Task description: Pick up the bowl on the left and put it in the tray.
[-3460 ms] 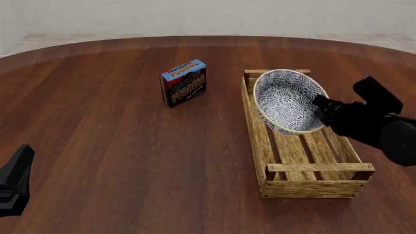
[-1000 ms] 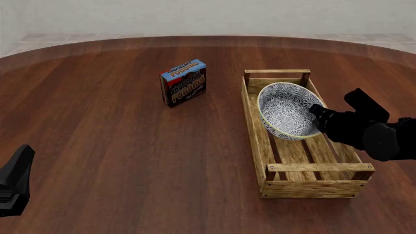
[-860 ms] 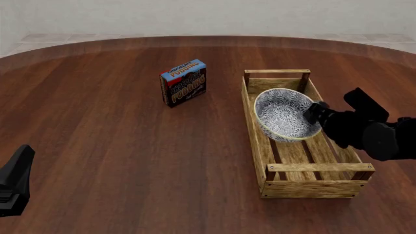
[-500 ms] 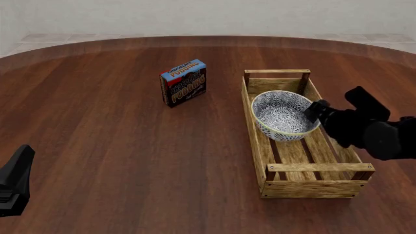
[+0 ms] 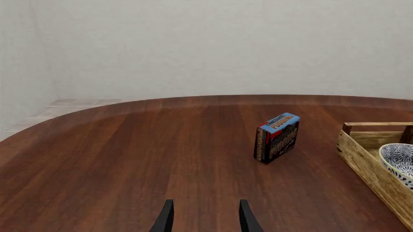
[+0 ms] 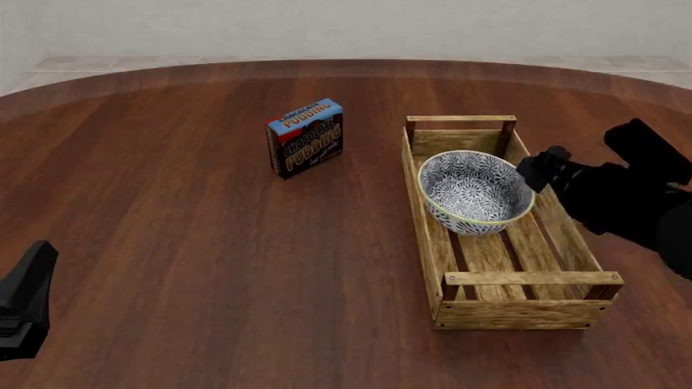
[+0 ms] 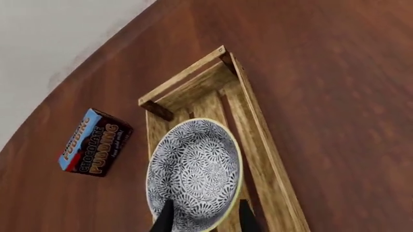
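Since the bowl (image 6: 475, 193) sits upright in the tray (image 6: 424, 212), we'd lift the empty, open right hand (image 6: 540, 172) straight off toward 3 o'clock.

The pudding box (image 6: 306, 138) reads "CHOCOLATE" on top and "PUDDING" on its face

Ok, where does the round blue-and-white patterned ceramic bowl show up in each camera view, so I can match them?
Front view: the round blue-and-white patterned ceramic bowl sits upright in the far half of the long light-wood slatted tray, right of centre.
Left wrist view: only a sliver of the bowl shows at the right edge, inside the tray.
Right wrist view: the bowl fills the lower centre, just beyond the right gripper.
Shared landmark: the blue-topped pudding box.
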{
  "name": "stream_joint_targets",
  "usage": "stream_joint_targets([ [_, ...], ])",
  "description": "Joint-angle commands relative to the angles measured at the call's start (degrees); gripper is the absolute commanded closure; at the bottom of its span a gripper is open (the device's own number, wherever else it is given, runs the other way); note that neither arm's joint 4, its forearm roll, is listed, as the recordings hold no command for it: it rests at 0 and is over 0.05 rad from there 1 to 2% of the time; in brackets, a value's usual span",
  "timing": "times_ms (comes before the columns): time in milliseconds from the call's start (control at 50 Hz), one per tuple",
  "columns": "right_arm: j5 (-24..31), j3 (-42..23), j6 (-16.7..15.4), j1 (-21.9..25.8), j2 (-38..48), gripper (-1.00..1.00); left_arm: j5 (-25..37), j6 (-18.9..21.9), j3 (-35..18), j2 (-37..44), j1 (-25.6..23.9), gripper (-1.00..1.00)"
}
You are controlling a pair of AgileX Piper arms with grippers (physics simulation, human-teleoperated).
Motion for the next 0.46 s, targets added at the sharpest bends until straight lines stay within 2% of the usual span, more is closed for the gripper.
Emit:
stream_joint_targets([
  [20, 6.07, 1.15, -1.72, 3.03, -11.12, -1.00, 0.00, 0.00, 0.00, 0.00, 0.00, -1.00],
  [180, 11.61, 0.80, -2.84, 4.96, -18.73, -1.00, 0.00, 0.00, 0.00, 0.00, 0.00, -1.00],
  [240, 12.69, 0.80, -2.29, 6.77, -20.24, -1.00, 0.00, 0.00, 0.00, 0.00, 0.00, -1.00],
  [260, 14.00, 0.29, -3.46, 6.29, -21.81, -1.00, 0.00, 0.00, 0.00, 0.00, 0.00, -1.00],
  [340, 16.57, 0.12, -3.50, 7.86, -24.98, -1.00, 0.00, 0.00, 0.00, 0.00, 0.00, -1.00],
  [440, 18.75, -0.78, -6.08, 7.34, -27.64, -1.00, 0.00, 0.00, 0.00, 0.00, 0.00, -1.00],
  [460, 19.68, -1.14, -7.48, 5.05, -29.48, -1.00, 0.00, 0.00, 0.00, 0.00, 0.00, -1.00],
])
